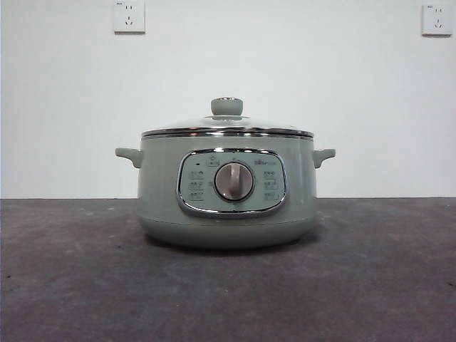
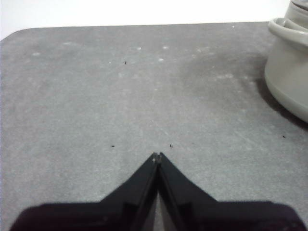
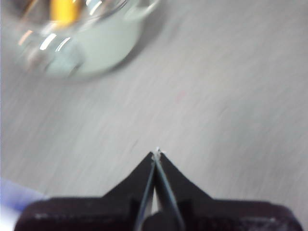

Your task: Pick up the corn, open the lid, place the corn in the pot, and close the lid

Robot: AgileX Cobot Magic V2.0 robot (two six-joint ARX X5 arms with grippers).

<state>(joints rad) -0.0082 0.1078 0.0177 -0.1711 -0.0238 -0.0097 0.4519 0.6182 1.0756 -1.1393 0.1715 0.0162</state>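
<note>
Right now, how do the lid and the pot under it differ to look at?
The lid is shallow, domed, see-through glass with a chrome rim; the pot is deep, squat and solid pale green. The lid carries one round knob on top; the pot has two small side handles and a front panel with a silver dial. They share the pale green colour, on knob and body, and chrome trim. The lid sits closed on the pot.

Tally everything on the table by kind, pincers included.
Pot: 1
Lid, on the pot: 1
Corn, yellow, seen through the glass lid: 1
Pincers, both shut: 2 (left pincer, right pincer)
Total: 5
</note>
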